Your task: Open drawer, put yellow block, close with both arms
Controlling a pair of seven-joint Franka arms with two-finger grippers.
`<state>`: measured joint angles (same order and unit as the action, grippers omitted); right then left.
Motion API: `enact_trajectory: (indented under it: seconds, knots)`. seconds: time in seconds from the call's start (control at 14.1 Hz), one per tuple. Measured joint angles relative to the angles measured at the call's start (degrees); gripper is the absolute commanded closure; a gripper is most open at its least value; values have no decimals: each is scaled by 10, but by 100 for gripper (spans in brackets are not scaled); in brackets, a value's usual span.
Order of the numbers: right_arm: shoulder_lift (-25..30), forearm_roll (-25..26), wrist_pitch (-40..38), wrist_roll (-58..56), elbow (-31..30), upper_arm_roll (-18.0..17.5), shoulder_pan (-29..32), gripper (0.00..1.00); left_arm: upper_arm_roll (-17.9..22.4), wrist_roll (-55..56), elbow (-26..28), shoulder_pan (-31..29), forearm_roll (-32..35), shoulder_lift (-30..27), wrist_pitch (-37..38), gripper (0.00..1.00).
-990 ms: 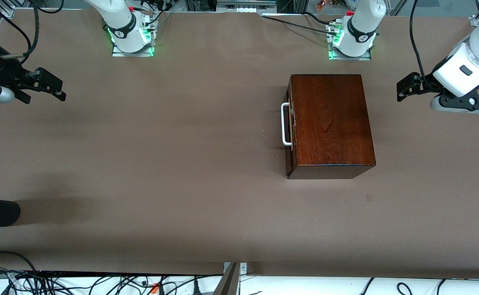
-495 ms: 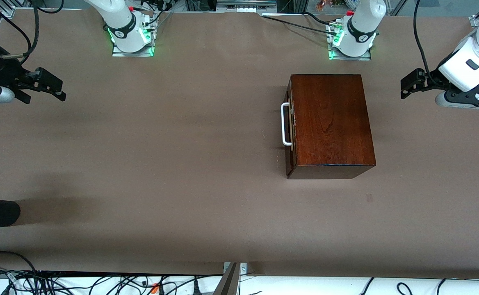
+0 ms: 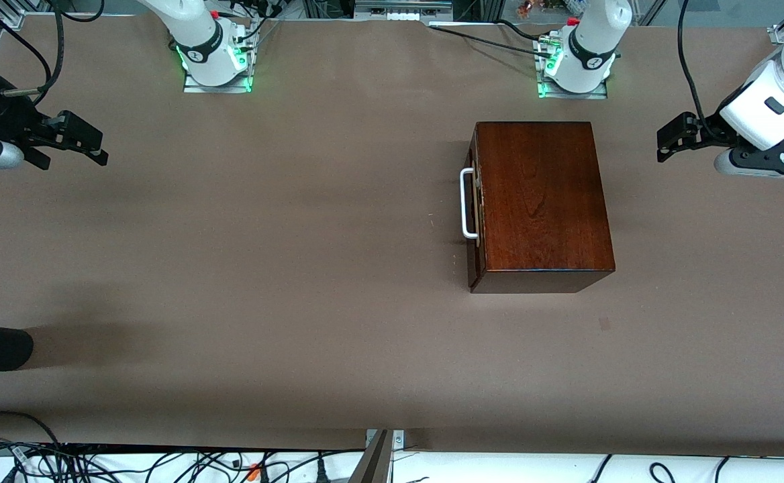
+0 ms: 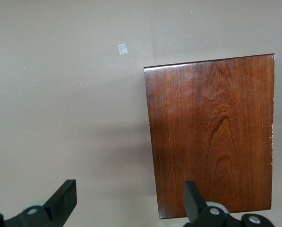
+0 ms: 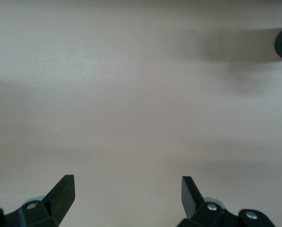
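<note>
The table (image 3: 298, 268) carries the mahogany box (image 3: 540, 201) toward the left arm's end. The drawer (image 3: 475, 201) is shut; its handle (image 3: 467, 203) runs parallel to the end edges, facing the right arm's end. No yellow block is visible. Left gripper (image 4: 129, 198), released, hovers nearer the box; right gripper (image 5: 128, 191), released, waits well apart.

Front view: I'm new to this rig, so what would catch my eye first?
The glossy dark wooden box stands toward the left arm's end of the table, its drawer shut and its white handle facing the right arm's end. The left gripper hangs open beside the box, and the right gripper hangs open over bare table at its own end. No yellow block shows.
</note>
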<state>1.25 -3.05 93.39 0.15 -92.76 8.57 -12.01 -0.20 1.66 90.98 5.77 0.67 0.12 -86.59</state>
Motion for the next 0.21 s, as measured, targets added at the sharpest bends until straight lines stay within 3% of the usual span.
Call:
enact_trajectory:
  seconds: [0.21]
  knots:
    - [0,0,0,0,0,0,0,0,1,0,1,0,0,0,-1,0]
